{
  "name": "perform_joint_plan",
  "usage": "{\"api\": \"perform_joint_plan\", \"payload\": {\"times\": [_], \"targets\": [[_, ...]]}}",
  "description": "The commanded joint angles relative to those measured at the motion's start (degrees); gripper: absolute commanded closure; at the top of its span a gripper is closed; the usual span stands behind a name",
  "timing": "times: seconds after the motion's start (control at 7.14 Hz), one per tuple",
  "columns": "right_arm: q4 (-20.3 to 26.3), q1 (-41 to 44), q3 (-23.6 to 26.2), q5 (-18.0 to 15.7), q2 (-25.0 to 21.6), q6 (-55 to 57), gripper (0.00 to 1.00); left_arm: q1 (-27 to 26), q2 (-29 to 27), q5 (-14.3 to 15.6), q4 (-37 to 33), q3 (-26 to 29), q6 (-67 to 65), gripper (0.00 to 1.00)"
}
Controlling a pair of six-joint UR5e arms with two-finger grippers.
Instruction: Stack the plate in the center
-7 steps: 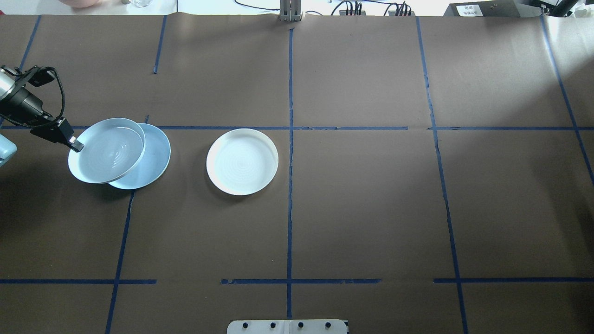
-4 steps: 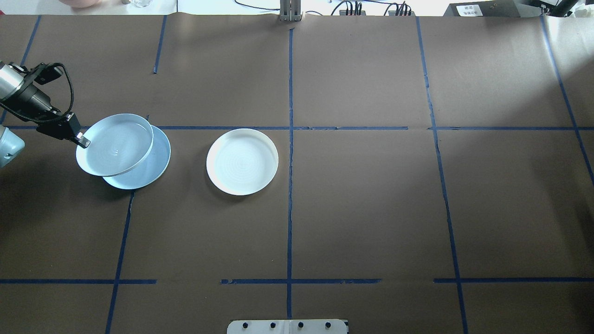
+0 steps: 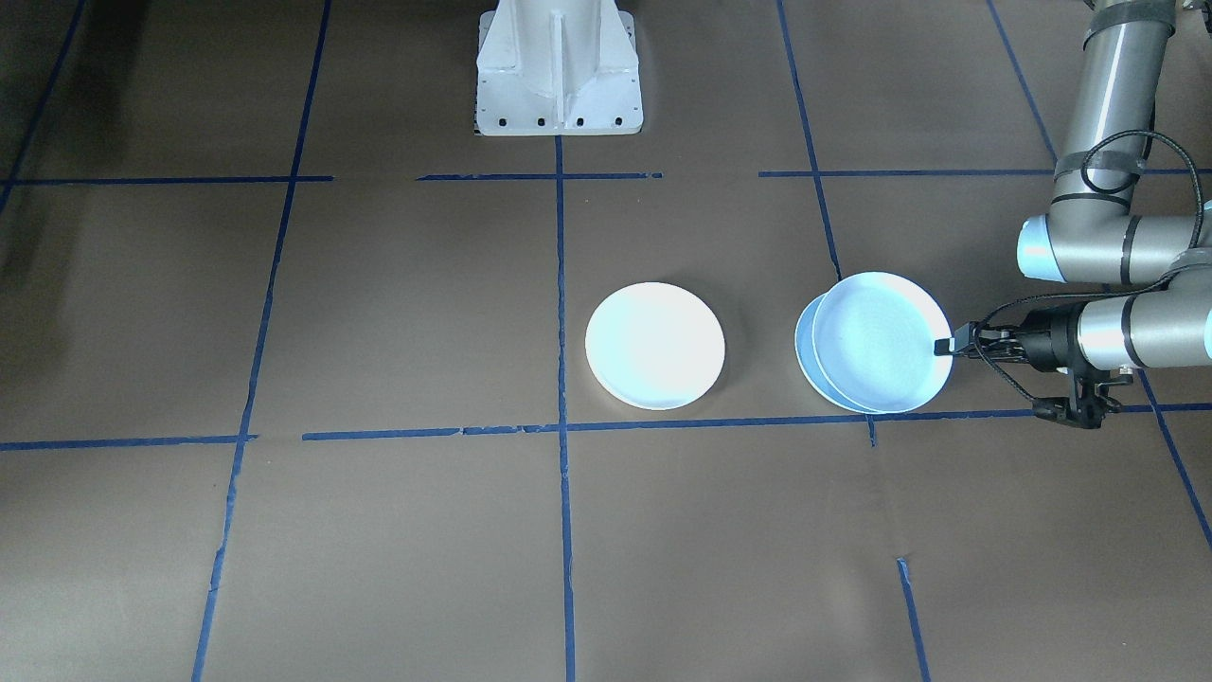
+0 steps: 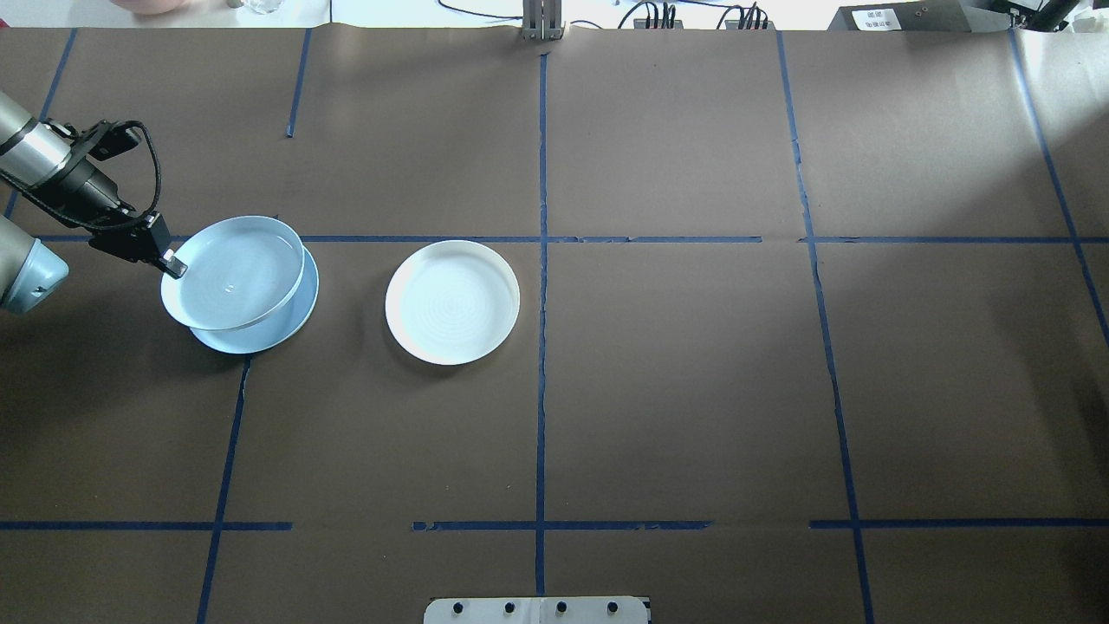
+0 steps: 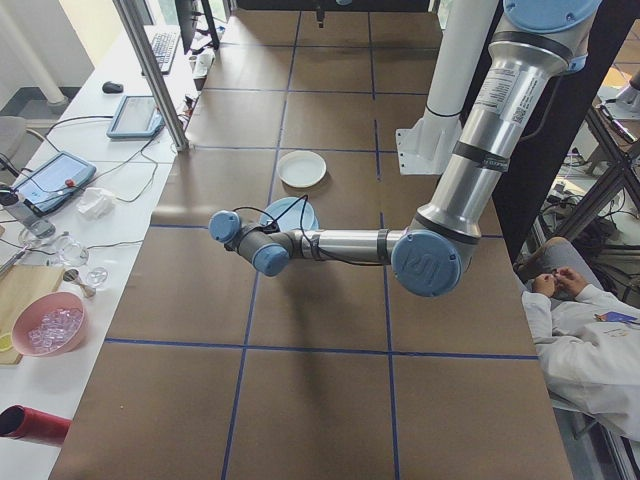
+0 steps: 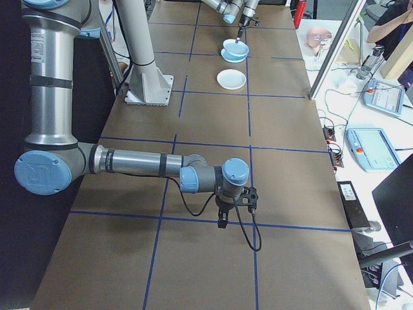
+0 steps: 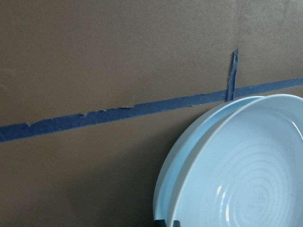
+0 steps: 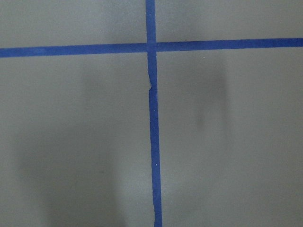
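Overhead: your left gripper (image 4: 173, 263) pinches the rim of 1 blue plate (image 4: 232, 272), held over a 2nd plate (image 4: 260, 334). The centre plate (image 4: 452, 302) lies to its right, farther from this arm.

Front: same pinch (held plate's tilt unclear).

Right side: right gripper (image 6: 222, 221) hangs far off; whether it is spread, you cannot tell.

Glossy ringed plate (image 7: 246, 179); matt brown paper table (image 4: 693, 390).
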Motion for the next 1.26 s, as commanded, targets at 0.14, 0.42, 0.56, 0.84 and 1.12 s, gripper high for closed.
{"api": "perform_joint_plan", "payload": {"times": [0.14, 0.42, 0.56, 0.84, 1.12], "targets": [[0.0, 0.0, 0.0, 0.0, 0.0, 0.0, 0.0, 0.5, -0.1, 0.8, 0.0, 0.0, 0.0, 1.0], [0.0, 0.0, 0.0, 0.0, 0.0, 0.0, 0.0, 0.6, -0.3, 0.8, 0.0, 0.0, 0.0, 0.89], [0.0, 0.0, 0.0, 0.0, 0.0, 0.0, 0.0, 0.7, -0.3, 0.8, -0.1, 0.1, 0.0, 0.5], [0.0, 0.0, 0.0, 0.0, 0.0, 0.0, 0.0, 0.7, -0.2, 0.9, -0.1, -0.4, 0.1, 0.0], [0.0, 0.0, 0.0, 0.0, 0.0, 0.0, 0.0, 0.5, -0.3, 0.8, -0.1, -0.9, -1.4, 0.0]]}}
